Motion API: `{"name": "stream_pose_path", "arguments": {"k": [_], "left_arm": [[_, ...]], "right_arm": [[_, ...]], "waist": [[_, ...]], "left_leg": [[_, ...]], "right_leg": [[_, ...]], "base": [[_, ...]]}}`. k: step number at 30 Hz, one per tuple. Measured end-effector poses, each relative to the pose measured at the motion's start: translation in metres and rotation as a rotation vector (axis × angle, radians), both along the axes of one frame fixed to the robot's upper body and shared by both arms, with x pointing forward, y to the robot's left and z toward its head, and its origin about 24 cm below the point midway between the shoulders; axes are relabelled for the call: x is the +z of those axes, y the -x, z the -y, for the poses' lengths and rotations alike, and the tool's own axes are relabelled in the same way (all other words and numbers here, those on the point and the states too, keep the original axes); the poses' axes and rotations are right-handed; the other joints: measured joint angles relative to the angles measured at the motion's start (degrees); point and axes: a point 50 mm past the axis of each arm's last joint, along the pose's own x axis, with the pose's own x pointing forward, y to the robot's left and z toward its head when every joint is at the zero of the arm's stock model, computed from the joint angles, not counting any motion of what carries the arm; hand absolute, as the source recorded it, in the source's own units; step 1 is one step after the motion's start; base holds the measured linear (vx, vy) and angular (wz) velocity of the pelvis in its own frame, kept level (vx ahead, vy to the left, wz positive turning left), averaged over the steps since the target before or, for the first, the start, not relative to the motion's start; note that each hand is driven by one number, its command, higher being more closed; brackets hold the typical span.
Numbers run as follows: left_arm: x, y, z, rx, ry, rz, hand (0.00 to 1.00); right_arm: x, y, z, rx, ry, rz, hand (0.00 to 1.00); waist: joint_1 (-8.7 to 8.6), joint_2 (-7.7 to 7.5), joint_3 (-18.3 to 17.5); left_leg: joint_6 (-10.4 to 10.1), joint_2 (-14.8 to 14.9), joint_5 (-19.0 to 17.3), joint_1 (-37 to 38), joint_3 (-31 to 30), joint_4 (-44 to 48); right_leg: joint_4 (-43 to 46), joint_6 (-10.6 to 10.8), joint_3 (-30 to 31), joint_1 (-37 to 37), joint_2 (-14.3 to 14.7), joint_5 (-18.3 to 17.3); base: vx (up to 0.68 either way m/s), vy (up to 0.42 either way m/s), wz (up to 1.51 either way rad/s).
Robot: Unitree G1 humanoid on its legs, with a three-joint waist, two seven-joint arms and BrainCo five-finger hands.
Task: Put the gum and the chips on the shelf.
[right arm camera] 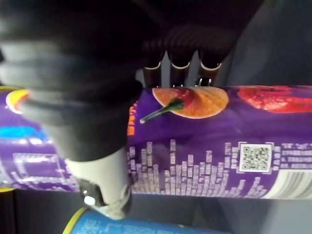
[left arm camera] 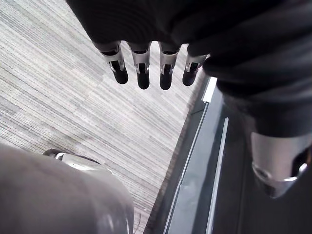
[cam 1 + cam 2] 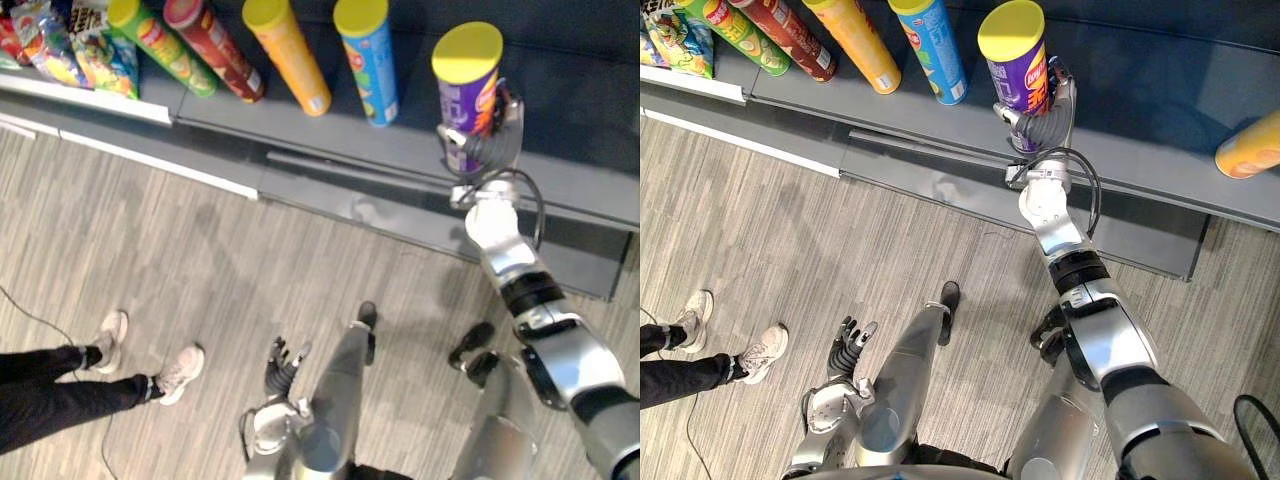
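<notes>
Chips can (image 3: 467, 80), purple with yellow lid, stands upright at the shelf (image 3: 560, 180) beside a blue can (image 3: 366, 55), right hand (image 3: 485, 148) clamped round it. Release apparently pending; gum step judged outstanding. Left hand (image 3: 283, 365) hangs low, fingers relaxed.

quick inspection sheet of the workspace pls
surface: grey shelf with cans in a row
job's things: purple can upright at the shelf, held by right hand
clutter: green can, red can, orange can, blue can, snack bags at left
hands: right hand curled round purple can; left hand low, open, empty
cables: thin cable on floor by shoes
surroundings: floor, person's legs and shoes at left
</notes>
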Motion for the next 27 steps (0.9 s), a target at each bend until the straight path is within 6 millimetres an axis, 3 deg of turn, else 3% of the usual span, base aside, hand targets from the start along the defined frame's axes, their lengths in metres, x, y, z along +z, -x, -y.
{"name": "stream_pose_path", "arguments": {"k": [18, 27], "left_arm": [[0.003, -0.006, 0.006, -0.011, 0.028, 0.028, 0.00], [0.003, -0.007, 0.009, -0.007, 0.042, 0.031, 0.00]], "right_arm": [[0.030, 0.001, 0.021, -0.136, -0.016, 0.121, 1.00], [0.036, 0.002, 0.027, -0.159, -0.018, 0.142, 1.00]], "waist": [[0.97, 0.99, -0.2], [0.91, 1.73, -0.2]], "left_leg": [[-0.4, 0.2, 0.6, -3.7, 0.5, 0.3], [-0.3, 0.8, 0.3, -4.1, 1.3, 1.1]], "right_leg": [[0.8, 0.0, 0.3, -4.1, -0.1, 0.0], [0.8, 0.0, 1.2, -4.9, 0.4, 0.0]], "base": [[0.02, 0.014, 0.00], [0.02, 0.022, -0.05]]}}
